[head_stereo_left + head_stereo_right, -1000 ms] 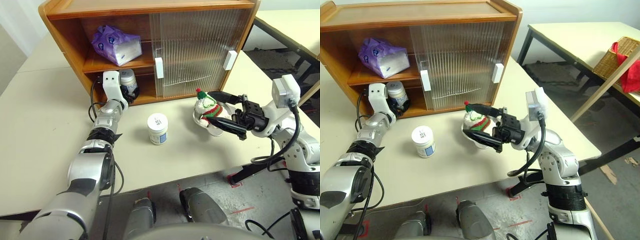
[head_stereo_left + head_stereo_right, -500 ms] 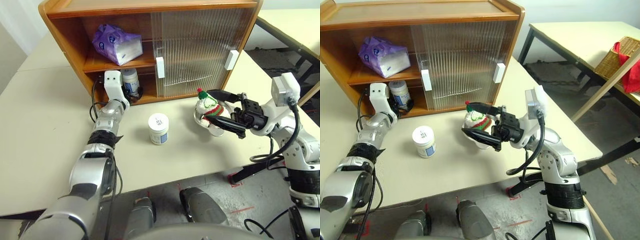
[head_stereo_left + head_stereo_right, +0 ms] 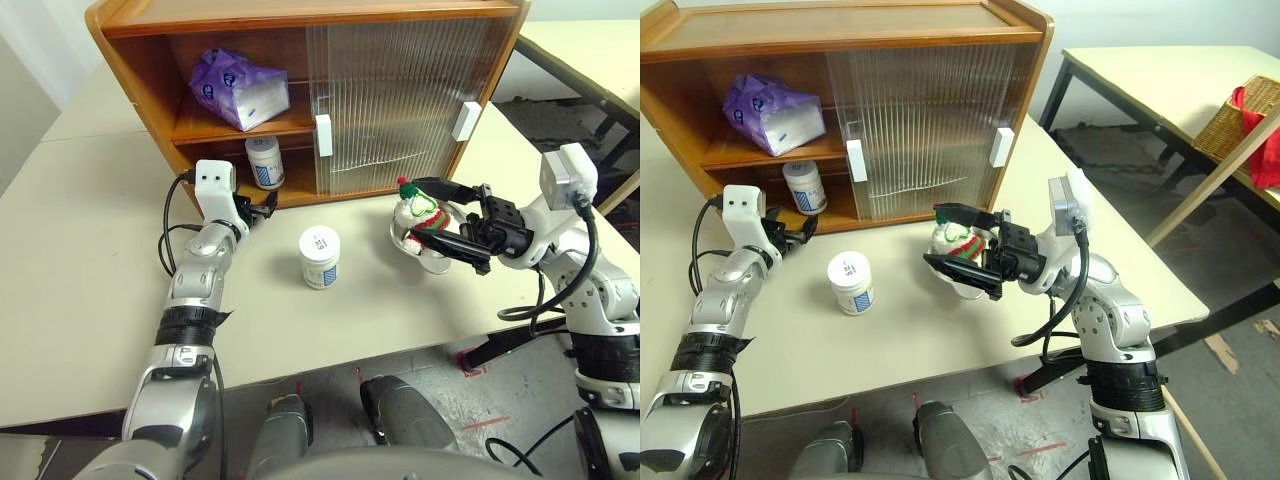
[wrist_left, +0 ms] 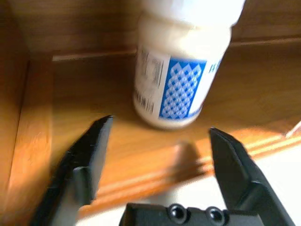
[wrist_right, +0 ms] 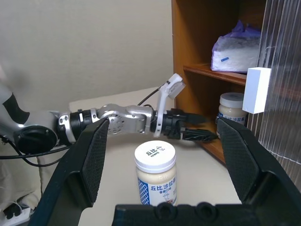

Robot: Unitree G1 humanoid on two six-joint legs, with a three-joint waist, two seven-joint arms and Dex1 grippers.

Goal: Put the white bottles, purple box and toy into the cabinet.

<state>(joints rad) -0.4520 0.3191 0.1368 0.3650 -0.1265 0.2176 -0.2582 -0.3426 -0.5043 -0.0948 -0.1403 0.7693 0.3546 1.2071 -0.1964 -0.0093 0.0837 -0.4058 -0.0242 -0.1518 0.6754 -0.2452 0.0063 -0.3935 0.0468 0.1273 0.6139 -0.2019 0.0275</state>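
One bottle (image 3: 264, 161) stands inside the cabinet (image 3: 300, 20), released; the left claw (image 3: 262, 204) gapes empty just outside, right claw (image 3: 447, 213) wide.

On the tabletop (image 3: 940, 330) one white bottle (image 3: 850, 283) stands before the cabinet (image 3: 840, 30), another (image 3: 804, 186) on its lower shelf beneath the purple box (image 3: 772, 103), while the right pincer (image 3: 958, 245) hovers open above the toy (image 3: 958, 243).

The left gripper (image 3: 262, 205) has pulled back out of the cabinet (image 3: 140, 60). Before, it was around the white bottle (image 3: 264, 162) on the bottom shelf. Now the bottle stands alone there, and the gripper's open fingers are in front of it.
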